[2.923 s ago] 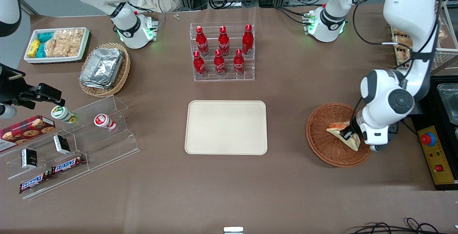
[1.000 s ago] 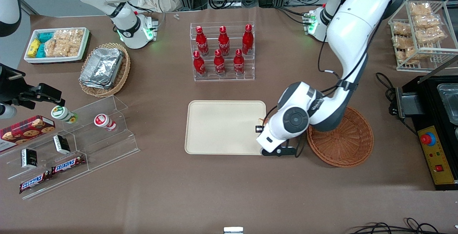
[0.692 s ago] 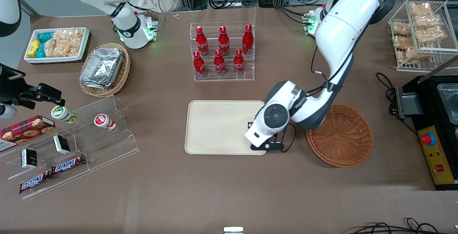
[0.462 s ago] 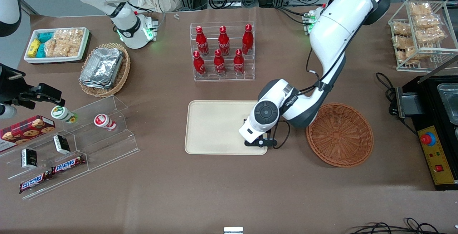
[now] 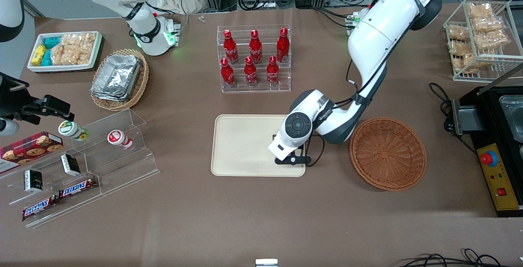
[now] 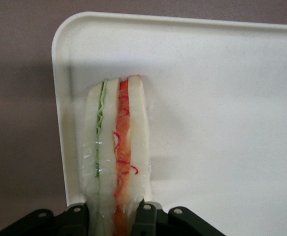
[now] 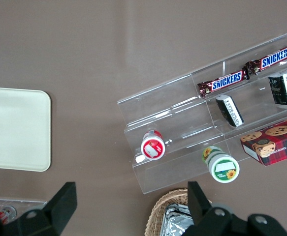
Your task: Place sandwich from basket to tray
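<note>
Tally around the tray

One tray is lying mid-table, and one gripper is hanging over its corner, clamping one sandwich. Six red bottles are standing farther from the camera than the tray. One round basket is sitting beside the tray. Toward the parked arm's end, two Snickers bars, two lidded cups and one cookie box are lying

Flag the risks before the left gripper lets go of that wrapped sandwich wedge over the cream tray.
1. The left gripper holds the clear-wrapped triangular sandwich on edge; released so, it may tip over.
2. It hangs close to a rounded corner of the flat cream-beige tray, so tipping toward the rim could leave it partly on the brown table.
</note>
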